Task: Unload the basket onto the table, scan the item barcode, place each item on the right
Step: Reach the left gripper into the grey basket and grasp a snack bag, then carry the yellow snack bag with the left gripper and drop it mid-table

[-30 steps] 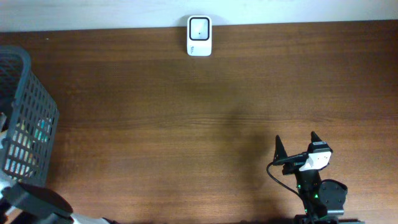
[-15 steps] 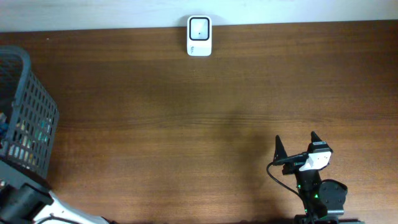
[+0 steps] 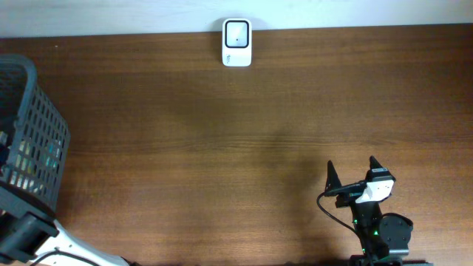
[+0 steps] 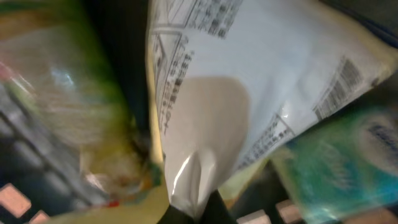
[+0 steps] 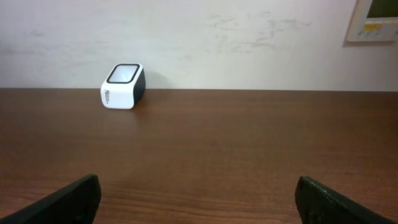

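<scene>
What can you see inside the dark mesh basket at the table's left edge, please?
A white printed plastic packet with a barcode, flanked by a green packet and a teal packet. Whatever lies beneath them is covered.

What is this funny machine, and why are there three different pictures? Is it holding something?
It's a robot with two arms at a brown table. One picture looks down from above. The other two come from little cameras on the robot's wrists. On the table sit a white scanner and a dark basket. The left claw, down inside the basket, is pinched shut on a white packet with a barcode. The right claw is open and empty, facing the scanner.
</scene>
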`<state>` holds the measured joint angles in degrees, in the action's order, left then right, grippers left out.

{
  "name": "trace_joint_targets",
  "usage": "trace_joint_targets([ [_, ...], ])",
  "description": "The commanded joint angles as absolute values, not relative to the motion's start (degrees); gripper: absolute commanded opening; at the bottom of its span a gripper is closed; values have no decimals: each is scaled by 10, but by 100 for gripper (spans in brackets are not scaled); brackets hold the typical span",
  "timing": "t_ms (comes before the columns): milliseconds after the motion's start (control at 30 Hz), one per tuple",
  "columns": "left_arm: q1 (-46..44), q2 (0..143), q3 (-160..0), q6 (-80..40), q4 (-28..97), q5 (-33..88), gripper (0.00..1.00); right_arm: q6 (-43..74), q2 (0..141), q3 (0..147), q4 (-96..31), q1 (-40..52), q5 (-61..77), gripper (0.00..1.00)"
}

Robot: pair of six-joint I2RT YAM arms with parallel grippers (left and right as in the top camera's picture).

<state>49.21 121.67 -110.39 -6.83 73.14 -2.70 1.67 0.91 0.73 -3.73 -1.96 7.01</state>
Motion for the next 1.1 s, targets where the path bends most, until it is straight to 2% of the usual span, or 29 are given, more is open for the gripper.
trace_joint_targets([
  [0, 490, 1179, -1222, -70, 762, 65, 0, 22, 5, 3, -39, -23, 73, 99],
  [133, 487, 1093, -1353, -70, 779, 188, 0, 22, 5, 3, -39, -23, 73, 99],
  [233, 421, 997, -1401, -70, 778, 234, 0, 22, 5, 3, -39, -23, 73, 99],
  [267, 376, 971, -1401, -69, 780, 232, 0, 22, 5, 3, -39, -23, 73, 99],
  [367, 146, 959, -1386, -53, 849, 156, 0, 22, 5, 3, -39, -23, 73, 99],
  [433, 45, 975, -1317, -75, 854, 138, 0, 22, 5, 3, -39, -23, 73, 99],
  [533, -64, 994, -1105, -151, 736, 136, 0, 22, 5, 3, -39, -23, 73, 98],
  [600, -128, 1006, -939, -213, 608, 137, 0, 22, 5, 3, -39, -23, 73, 99],
  [700, -210, 1013, -784, -248, 436, 136, 0, 22, 5, 3, -39, -23, 73, 99],
  [767, -259, 1018, -737, -248, 365, 86, 0, 22, 5, 3, -39, -23, 73, 99],
  [800, -271, 1020, -737, -248, 362, 64, 18, 22, 5, 3, -39, -23, 73, 99],
  [833, -278, 1020, -737, -248, 354, 59, 46, 22, 5, 3, -39, -23, 73, 99],
  [867, -281, 1020, -737, -248, 339, 59, 61, 22, 5, 3, -39, -23, 73, 99],
  [900, -280, 1019, -741, -245, 330, 59, 71, 22, 5, 3, -39, -23, 73, 99],
  [933, -274, 1015, -758, -227, 331, 59, 77, 22, 5, 3, -39, -23, 73, 99],
  [1000, -241, 984, -842, -199, 374, 35, 79, 22, 5, 3, -39, -23, 73, 99],
  [1067, -178, 924, -972, -198, 465, -64, 82, 22, 5, 3, -39, -23, 73, 99],
])
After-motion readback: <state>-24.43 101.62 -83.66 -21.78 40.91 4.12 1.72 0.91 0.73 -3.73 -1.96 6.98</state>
